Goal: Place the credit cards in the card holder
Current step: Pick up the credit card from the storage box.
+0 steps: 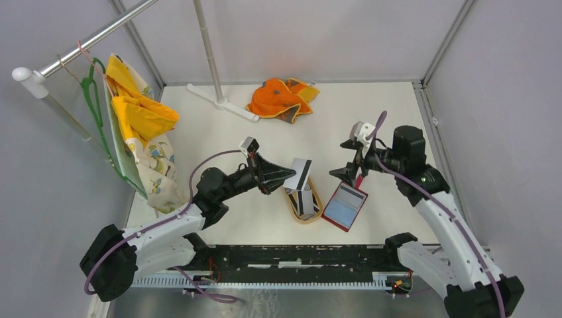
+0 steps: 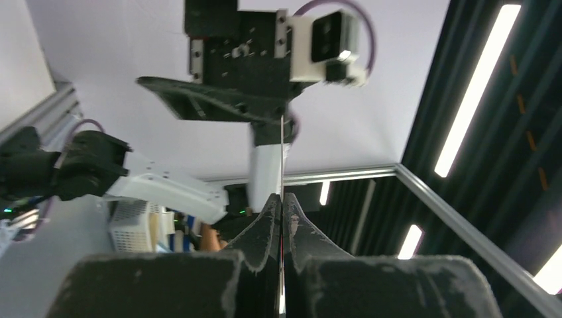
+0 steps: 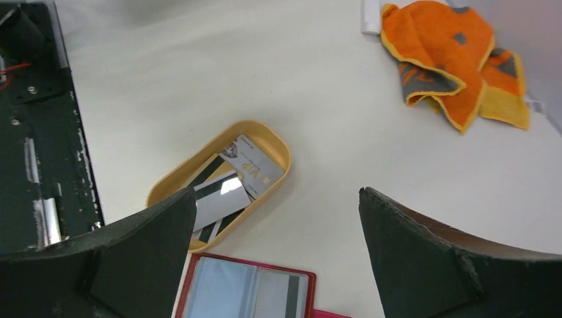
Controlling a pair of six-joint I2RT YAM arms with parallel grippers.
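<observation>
My left gripper (image 1: 286,176) is shut on a white credit card (image 1: 302,174) with a dark stripe and holds it roughly flat above the tan oval tray (image 1: 292,199). In the left wrist view the card (image 2: 281,152) shows edge-on between the shut fingertips. Several more grey and white cards (image 3: 228,189) lie in the tray (image 3: 278,142). The red card holder (image 1: 344,206) lies open to the right of the tray, pale blue inside (image 3: 219,295). A card with a dark stripe (image 3: 289,296) sits in its back pocket. My right gripper (image 1: 344,174) is open and empty above it, also seen in its wrist view (image 3: 278,193).
An orange cloth (image 1: 281,98) lies at the back centre. A white stand base and pole (image 1: 221,101) are beside it. Yellow clothes on a green hanger (image 1: 136,126) hang from a rail at left. A black rail (image 1: 291,255) runs along the near table edge.
</observation>
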